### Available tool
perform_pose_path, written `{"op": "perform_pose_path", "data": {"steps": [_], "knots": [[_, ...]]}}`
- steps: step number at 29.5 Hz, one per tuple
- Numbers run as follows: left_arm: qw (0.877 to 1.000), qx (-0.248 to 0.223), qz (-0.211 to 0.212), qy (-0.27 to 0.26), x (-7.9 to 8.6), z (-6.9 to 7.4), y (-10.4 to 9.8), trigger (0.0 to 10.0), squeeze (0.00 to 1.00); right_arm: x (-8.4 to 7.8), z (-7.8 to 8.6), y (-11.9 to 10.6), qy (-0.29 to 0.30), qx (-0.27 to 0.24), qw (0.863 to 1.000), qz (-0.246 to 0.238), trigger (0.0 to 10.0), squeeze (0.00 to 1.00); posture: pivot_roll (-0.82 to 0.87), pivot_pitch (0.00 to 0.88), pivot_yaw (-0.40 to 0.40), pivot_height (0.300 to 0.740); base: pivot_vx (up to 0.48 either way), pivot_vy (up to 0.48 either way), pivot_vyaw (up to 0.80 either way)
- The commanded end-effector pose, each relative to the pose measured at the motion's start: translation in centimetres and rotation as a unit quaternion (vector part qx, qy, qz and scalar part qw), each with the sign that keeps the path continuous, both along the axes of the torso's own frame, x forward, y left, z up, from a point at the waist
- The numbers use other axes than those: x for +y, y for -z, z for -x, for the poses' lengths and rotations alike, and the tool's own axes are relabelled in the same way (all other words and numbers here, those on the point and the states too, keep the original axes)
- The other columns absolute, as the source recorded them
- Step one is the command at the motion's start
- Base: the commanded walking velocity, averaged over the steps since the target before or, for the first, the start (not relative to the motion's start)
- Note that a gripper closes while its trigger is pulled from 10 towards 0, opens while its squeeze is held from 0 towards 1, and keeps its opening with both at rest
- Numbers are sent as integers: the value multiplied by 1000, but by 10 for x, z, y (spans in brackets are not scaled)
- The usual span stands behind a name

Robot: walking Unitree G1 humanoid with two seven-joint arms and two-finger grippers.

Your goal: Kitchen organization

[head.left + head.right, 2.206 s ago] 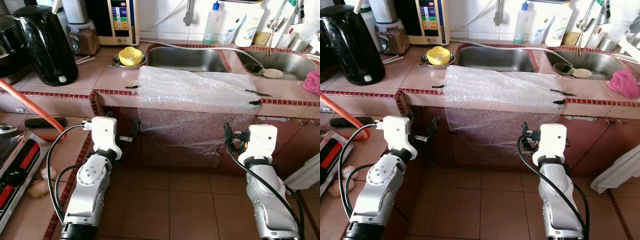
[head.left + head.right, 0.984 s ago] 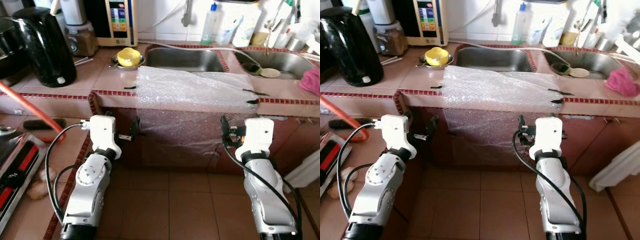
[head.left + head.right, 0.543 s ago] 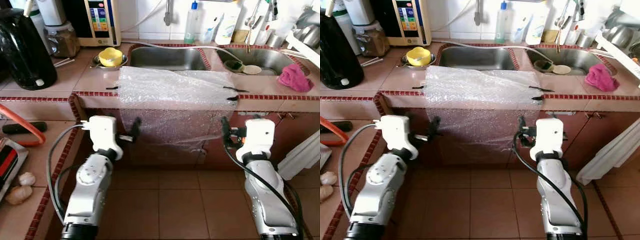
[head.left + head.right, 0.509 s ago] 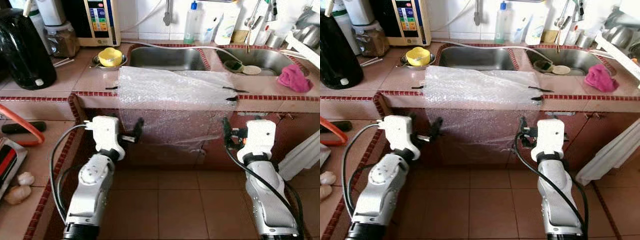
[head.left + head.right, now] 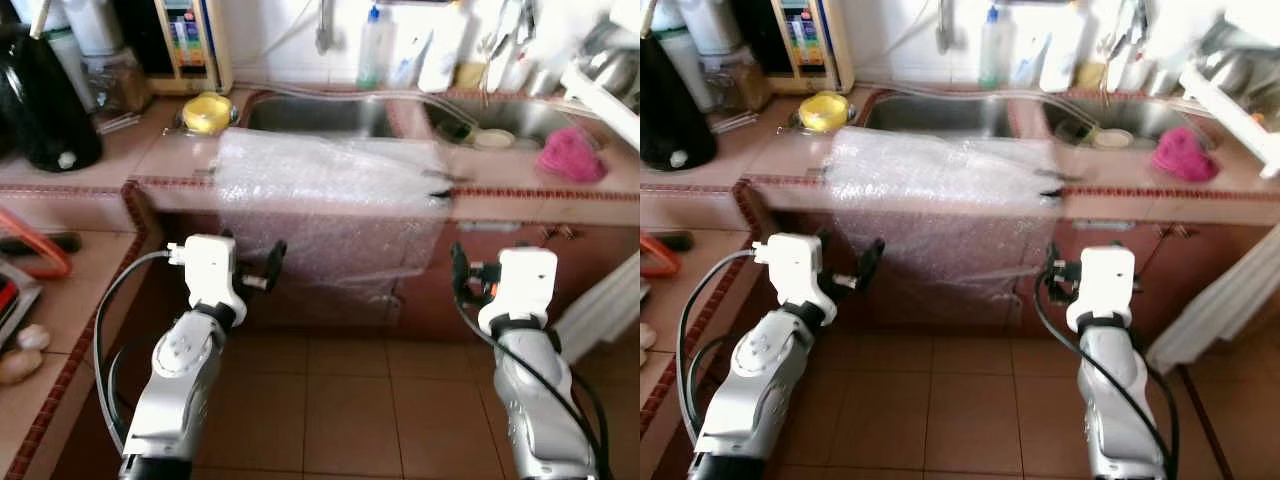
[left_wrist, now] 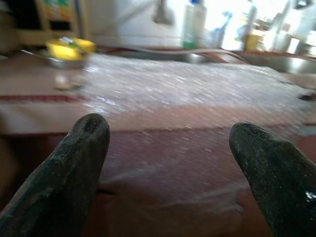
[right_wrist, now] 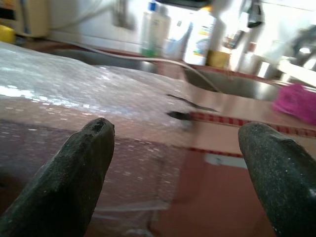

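Both hands are hovering wide open, left hand (image 6: 168, 163) and right hand (image 7: 182, 177), facing the bubble wrap (image 5: 330, 185) draping the worktop (image 5: 520, 195).

Whole scene softened by motion blur, labels on the bottles (image 5: 375, 45) by the tap unreadable, black kettle (image 5: 40, 100) cropped at the frame's edge, cabinet front hidden behind bubble wrap (image 5: 330, 215).
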State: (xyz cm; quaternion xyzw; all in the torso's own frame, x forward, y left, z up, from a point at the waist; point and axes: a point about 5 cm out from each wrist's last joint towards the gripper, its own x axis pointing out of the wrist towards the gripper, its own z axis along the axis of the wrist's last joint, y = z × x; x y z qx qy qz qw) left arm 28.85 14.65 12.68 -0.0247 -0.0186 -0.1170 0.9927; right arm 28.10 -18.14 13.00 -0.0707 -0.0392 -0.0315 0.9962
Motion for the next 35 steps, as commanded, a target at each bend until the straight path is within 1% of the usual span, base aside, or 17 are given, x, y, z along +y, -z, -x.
{"op": "perform_pose_path", "data": {"steps": [1,3,7,11,13,15,20,24,29,31,35], "knots": [[1000,-1,2,5,-2,-1,-2,10000,0,-2,1,-3,5,-6,1000,-1,10000,0,34,0,6,740,0,0,0],[1000,0,5,-1,-1,-1,-1,10000,0,-3,1,-3,5,-5,1000,-1,10000,0,32,0,7,740,0,0,0],[1000,0,7,-3,-4,-1,-2,10000,0,-4,1,-4,4,-6,1000,-1,10000,0,29,0,4,740,0,0,0],[1000,-16,1,-19,-7,-2,-7,10000,0,-3,-2,-13,3,-19,1000,-3,10000,0,22,0,5,740,0,0,0],[999,-27,-5,-16,-10,-2,-10,10000,0,-4,-3,-16,6,-23,1000,-5,10000,0,25,0,3,740,0,0,0],[999,-36,-2,-12,-11,-2,-14,10000,0,-3,-3,-16,5,-24,1000,-5,10000,0,25,0,2,740,0,0,0],[999,-44,-1,-24,-7,-6,-22,10000,0,-2,-4,-18,3,-26,1000,-6,10000,0,24,0,2,740,0,0,0],[998,-59,-5,-35,-4,-7,-28,10000,0,-3,-4,-23,1,-32,999,-7,10000,0,19,0,3,740,0,0,0],[997,-74,-2,-38,-3,-8,-34,10000,0,-1,-4,-31,-7,-48,999,5,10000,0,11,0,2,740,0,0,0],[996,-83,3,-33,-5,-8,-37,10000,0,0,-4,-33,-11,-52,999,10,10000,0,10,0,-1,740,0,0,0],[996,-87,11,-25,-8,-8,-39,10000,0,3,-5,-37,-21,-59,998,24,10000,0,11,0,-6,740,87,0,0]]}}
